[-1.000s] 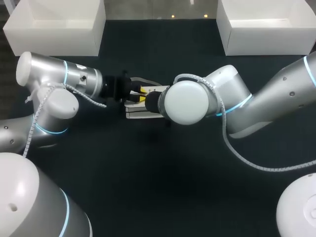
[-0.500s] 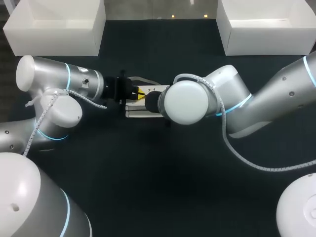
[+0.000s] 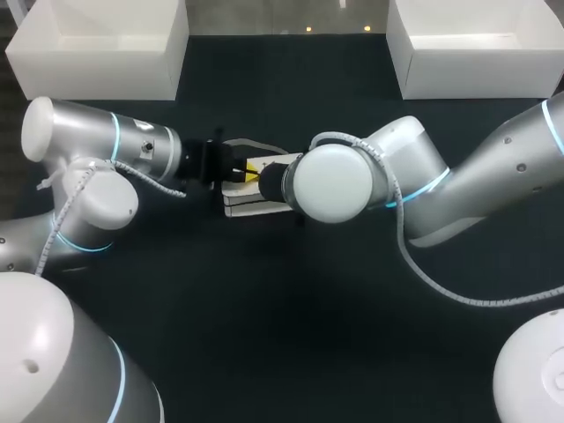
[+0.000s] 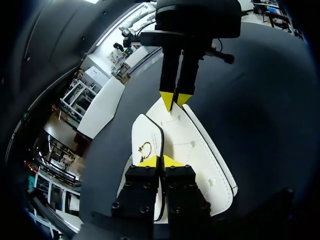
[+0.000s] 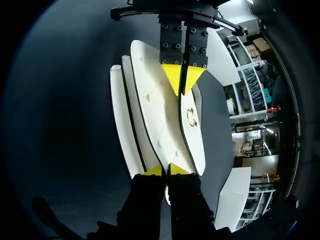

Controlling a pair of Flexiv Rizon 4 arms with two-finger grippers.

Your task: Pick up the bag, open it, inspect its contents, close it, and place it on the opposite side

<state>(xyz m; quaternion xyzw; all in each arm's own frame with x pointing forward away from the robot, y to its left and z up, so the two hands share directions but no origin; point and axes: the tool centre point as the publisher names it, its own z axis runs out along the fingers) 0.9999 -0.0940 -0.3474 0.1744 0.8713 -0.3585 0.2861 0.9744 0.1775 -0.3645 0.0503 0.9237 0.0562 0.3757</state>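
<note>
Where the two yellow tips of the left gripper meet, they are clenched from both sides on the black-trimmed edge of a flap of the bag. The narrow slot between the fingers is filled by that edge. Just ahead of the left gripper, on the outer face of the flap, sits a small gold ring clasp.

Farther ahead, at the opposite end of the bag, the right gripper faces the left gripper tip to tip. Its fingers are likewise pinched together on the edge of a white panel of the bag. Beside the right gripper, further white panels lie fanned in layers, parted by dark seams.

The bag spans the gap between the two grippers, above the middle of the dark table. The views do not show whether its underside touches the table.

Well apart from both grippers, one white bin stands beyond the left arm and a second white bin beyond the right arm.
</note>
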